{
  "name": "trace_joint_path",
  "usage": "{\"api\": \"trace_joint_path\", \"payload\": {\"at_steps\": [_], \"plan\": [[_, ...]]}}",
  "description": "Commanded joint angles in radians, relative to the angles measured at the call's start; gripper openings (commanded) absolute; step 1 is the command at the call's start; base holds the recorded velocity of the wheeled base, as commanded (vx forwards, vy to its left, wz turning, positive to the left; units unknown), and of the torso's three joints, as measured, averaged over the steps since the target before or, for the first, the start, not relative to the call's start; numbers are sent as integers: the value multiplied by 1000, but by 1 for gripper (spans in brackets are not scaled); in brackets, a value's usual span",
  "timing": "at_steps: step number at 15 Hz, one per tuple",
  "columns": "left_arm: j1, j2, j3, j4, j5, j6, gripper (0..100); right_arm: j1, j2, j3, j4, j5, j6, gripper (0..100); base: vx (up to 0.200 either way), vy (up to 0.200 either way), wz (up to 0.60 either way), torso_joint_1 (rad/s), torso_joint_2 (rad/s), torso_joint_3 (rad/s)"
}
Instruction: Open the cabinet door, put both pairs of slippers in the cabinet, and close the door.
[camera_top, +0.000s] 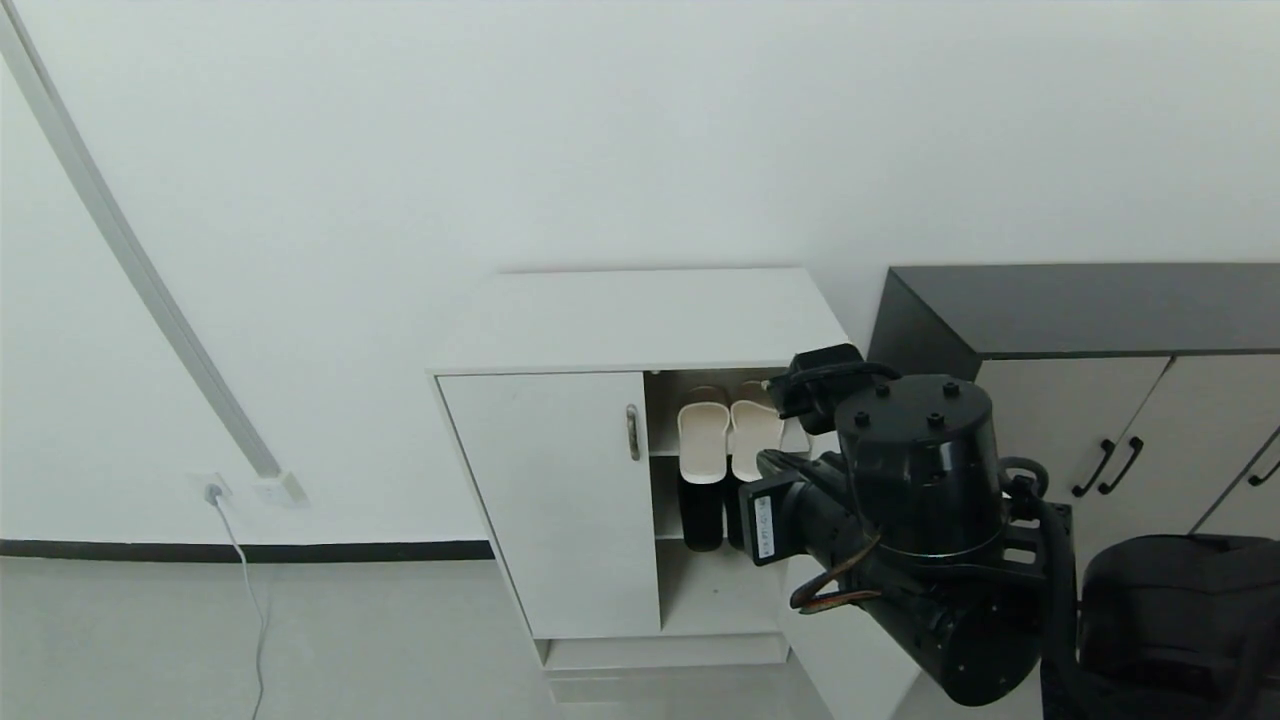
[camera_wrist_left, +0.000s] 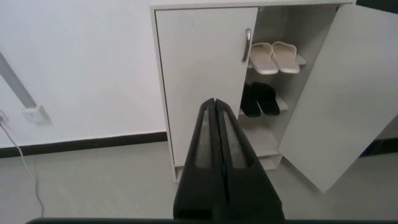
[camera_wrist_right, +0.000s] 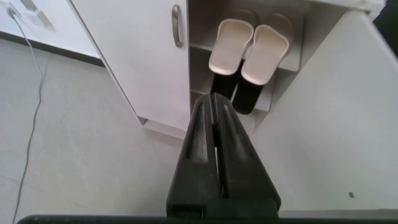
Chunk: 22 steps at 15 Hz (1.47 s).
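1. Cabinet (camera_top: 640, 320), head view: it stands at frame centre against the wall. The left door (camera_top: 550, 500) is closed. The right door (camera_top: 850, 660) is swung open toward the lower right, partly behind the right arm (camera_top: 910, 520). The white slippers (camera_top: 728, 440) lie on the upper shelf and the black slippers (camera_top: 702, 515) on the shelf below, so both pairs are stowed.
2. Left wrist view: the left gripper (camera_wrist_left: 214, 109) has its fingers pressed together on nothing. It points toward the closed left door and is well apart from it. Judgement: this arm is held clear of the open door's swing.
3. Right wrist view: the right gripper (camera_wrist_right: 213, 102) is likewise closed and empty. It sits in front of the open compartment, near the inner face of the right door. Judgement: only closing remains, and joined fingers suit pushing the panel. The white pair overhangs its shelf edge and may obstruct the door.
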Motion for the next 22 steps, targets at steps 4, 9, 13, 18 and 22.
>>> {"api": "trace_joint_path", "payload": {"at_steps": [4,9,13,18,22], "plan": [[0,1,0,0,0,0,0,0,-6,16,-15,2,-17,0,0,0,0,231,-511,-282],[0,1,0,0,0,0,0,0,-4,22,-20,2,-18,0,0,0,0,48,-99,-55],[0,1,0,0,0,-1,0,0,-4,22,-18,3,-18,0,0,0,0,0,0,0],[0,1,0,0,0,-1,0,0,-3,22,-18,5,-18,0,0,0,-480,-1,2,-1],[0,1,0,0,0,0,0,-19,2,22,-20,5,-18,0,0,0,-300,7,2,-1]]}}
